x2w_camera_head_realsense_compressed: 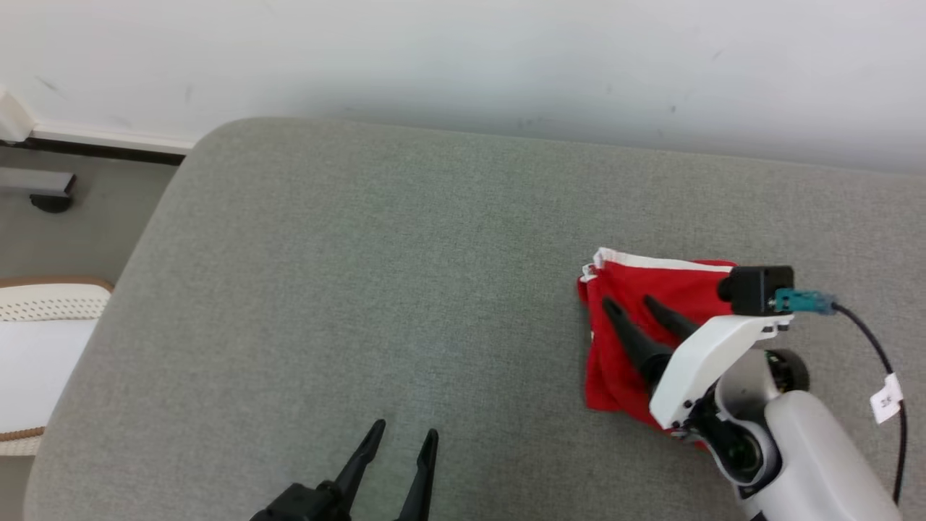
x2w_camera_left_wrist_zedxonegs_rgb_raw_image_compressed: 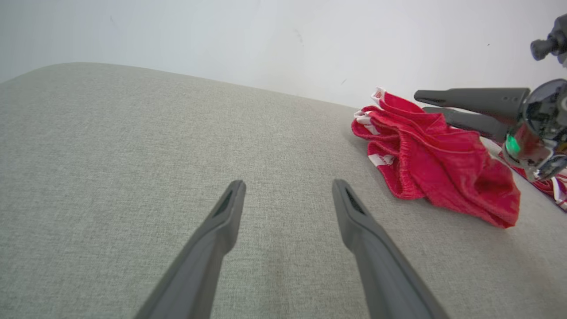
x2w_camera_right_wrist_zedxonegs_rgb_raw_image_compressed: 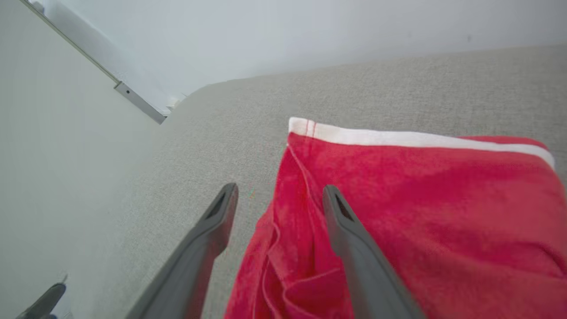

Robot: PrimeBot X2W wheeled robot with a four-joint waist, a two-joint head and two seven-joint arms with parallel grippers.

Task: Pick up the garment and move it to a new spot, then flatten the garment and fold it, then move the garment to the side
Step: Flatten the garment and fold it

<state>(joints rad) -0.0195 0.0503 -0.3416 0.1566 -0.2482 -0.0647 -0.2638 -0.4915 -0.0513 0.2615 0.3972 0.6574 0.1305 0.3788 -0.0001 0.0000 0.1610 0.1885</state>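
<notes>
Grey upholstered surface with a rounded far corner, set against a plain white wall. Item one: garment, red cloth with a white band along its far edge, lying as a compact, layered bundle at the robot's right side of the surface, well apart from the bare middle. The left wrist view shows the garment doubled over on itself, with rumpled lower edges and no loose spread of cloth. Status, by judgement: pick-up and the move to a new spot look done, but not flattening or folding, since the cloth sits in a small rumpled shape. The move to the side also looks still to come, with flattening and folding left to do before it. Item two: right tool, positioned over the garment, fingers set wide apart and pointing across the red cloth toward the wall. Its own view shows the right tool with one finger over the grey surface and the other over the garment, with no cloth pinched between them. Seen from the side, the right tool sits close above the bundle, and whether a finger grazes the cloth cannot be told. Item three: left tool, at the near edge, fingers wide, holding nothing and hovering over bare upholstery in its own view.
</notes>
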